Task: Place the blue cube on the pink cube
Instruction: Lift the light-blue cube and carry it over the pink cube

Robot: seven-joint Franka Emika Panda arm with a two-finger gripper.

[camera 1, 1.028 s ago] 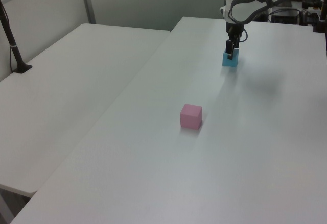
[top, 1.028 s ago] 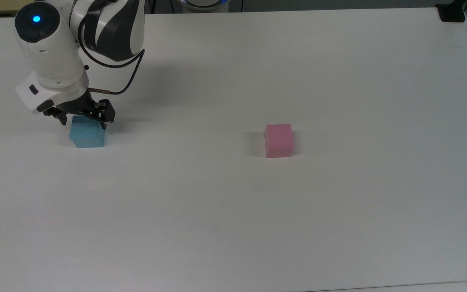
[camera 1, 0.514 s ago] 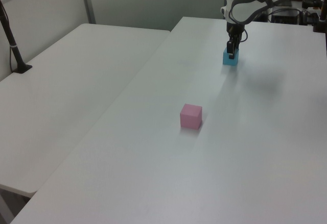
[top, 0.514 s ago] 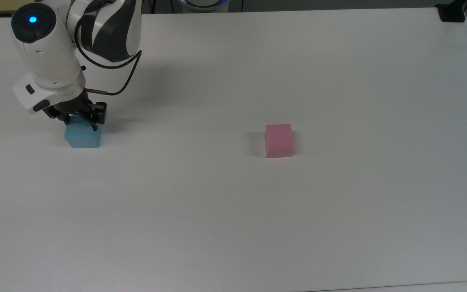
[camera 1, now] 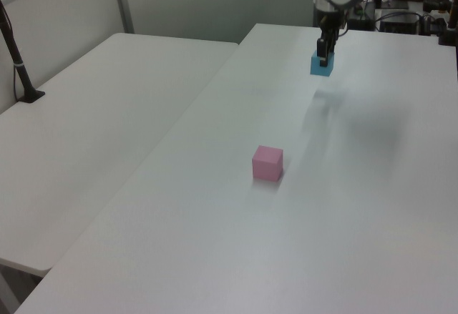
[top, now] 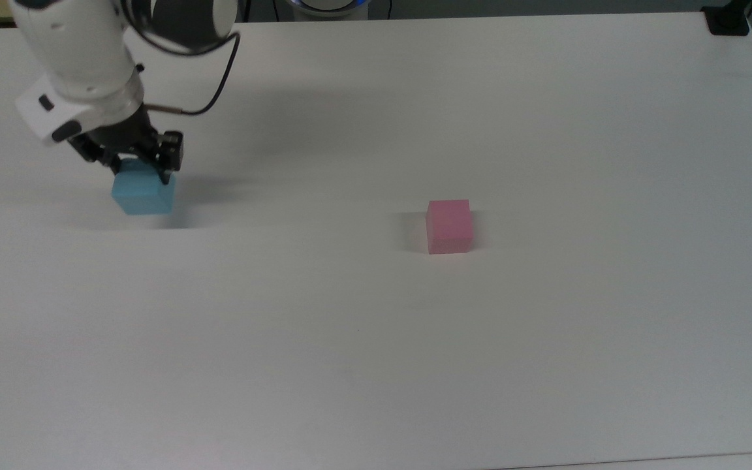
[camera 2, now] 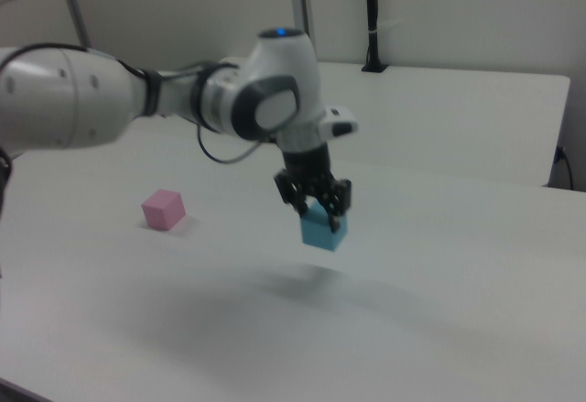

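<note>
- Blue cube (top: pixel 144 192): upper left of the top view, clamped between the fingers of the gripper (top: pixel 136 163). It hangs clear of the table (top: pixel 376 339); the right view shows it in the air at frame centre (camera 2: pixel 324 228), with a soft shadow on the surface below and apart from it.
- In the left view the blue cube sits at upper right of frame (camera 1: pixel 321 64), with the gripper (camera 1: pixel 325 51) coming down onto it from above.
- Gripper: jaws clenched on the cube's upper part, one finger on each opposite side; most of the cube's body shows below the fingertips. In the right view the gripper (camera 2: pixel 314 199) points straight down.
- Pink cube (top: pixel 449 226): right of centre in the top view, resting flat on the table, well apart from the blue cube. Left of centre in the right view (camera 2: pixel 164 209); lower centre in the left view (camera 1: pixel 268 163). Nothing on it or touching it.
- Step in hand, as I judge it: the grasp is made and the lift is on; the carry to the pink cube is not yet done.
- Next move calls for: travel across the open table toward the top view's right, high enough to clear the pink cube's top, then faces squared over it, a straight descent, and release only once the blue cube seats flat.
- Risk: an off-centre set-down could tip the blue cube or nudge the light pink one.
</note>
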